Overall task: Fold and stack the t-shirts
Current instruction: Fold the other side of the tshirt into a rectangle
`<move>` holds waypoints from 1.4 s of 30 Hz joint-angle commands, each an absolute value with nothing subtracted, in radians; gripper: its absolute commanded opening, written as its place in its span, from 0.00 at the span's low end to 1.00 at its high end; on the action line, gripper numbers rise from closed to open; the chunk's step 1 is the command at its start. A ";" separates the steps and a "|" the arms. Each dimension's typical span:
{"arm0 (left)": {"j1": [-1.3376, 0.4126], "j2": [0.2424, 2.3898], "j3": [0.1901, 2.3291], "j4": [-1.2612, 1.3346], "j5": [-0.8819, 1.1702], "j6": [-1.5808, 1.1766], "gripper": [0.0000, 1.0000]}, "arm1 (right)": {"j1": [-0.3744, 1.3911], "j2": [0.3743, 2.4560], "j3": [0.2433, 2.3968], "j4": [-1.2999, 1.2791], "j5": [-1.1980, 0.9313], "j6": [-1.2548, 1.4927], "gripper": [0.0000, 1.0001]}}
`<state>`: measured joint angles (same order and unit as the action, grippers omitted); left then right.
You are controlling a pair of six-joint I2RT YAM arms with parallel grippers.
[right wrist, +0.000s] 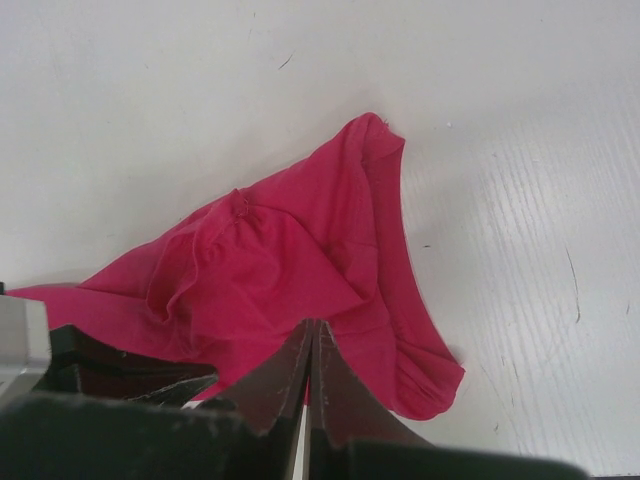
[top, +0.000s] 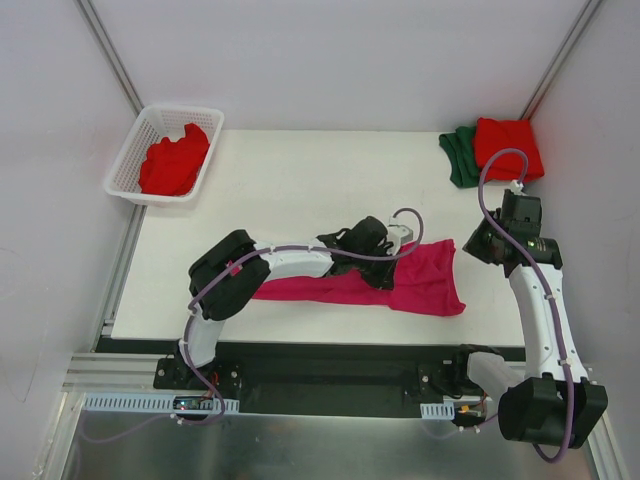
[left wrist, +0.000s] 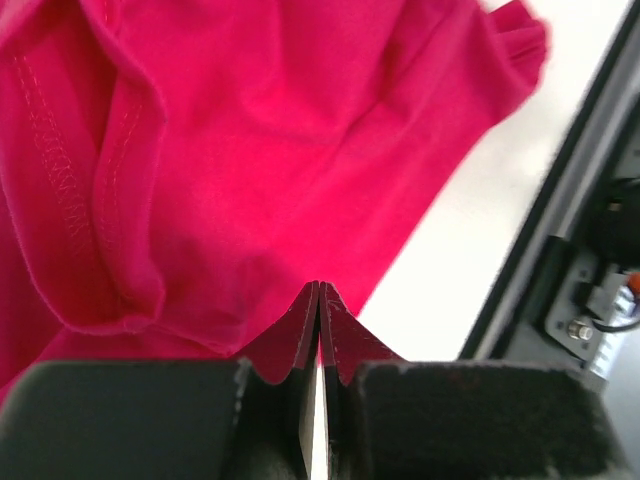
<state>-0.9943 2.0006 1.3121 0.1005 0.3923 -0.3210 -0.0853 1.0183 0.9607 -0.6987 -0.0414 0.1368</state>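
Bright, even light from above fills the overhead view. The white tabletop [top: 300, 180] is nearly washed out, and the left arm [top: 290, 262] casts only a faint, soft shadow. In the left wrist view the magenta-pink t-shirt [left wrist: 300, 150] is heavily saturated, with sharp stitching at left and a smeared far sleeve. The left fingers [left wrist: 290, 345] are dark, blurred and tinted red. In the right wrist view the right fingers [right wrist: 285, 385] are dim and soft, while the tabletop grain is crisp.
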 commanded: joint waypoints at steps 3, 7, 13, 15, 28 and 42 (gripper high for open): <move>-1.005 2.029 1.371 0.143 0.308 -0.264 0.00 | -0.081 1.014 0.993 -0.706 -0.035 0.126 0.01; -0.999 2.042 1.388 0.140 0.298 -0.256 0.00 | -0.081 1.020 0.991 -0.706 -0.037 0.121 0.01; -0.988 2.048 1.393 0.140 0.331 -0.270 0.00 | -0.081 1.025 0.989 -0.706 -0.035 0.121 0.01; -0.986 2.045 1.390 0.143 0.330 -0.275 0.00 | -0.081 1.029 0.989 -0.706 -0.037 0.121 0.01; -0.931 2.094 1.425 0.172 0.301 -0.264 0.00 | -0.081 1.051 0.989 -0.704 -0.054 0.118 0.01; -0.874 2.085 1.422 0.173 0.325 -0.265 0.00 | -0.081 1.075 0.991 -0.695 -0.063 0.118 0.01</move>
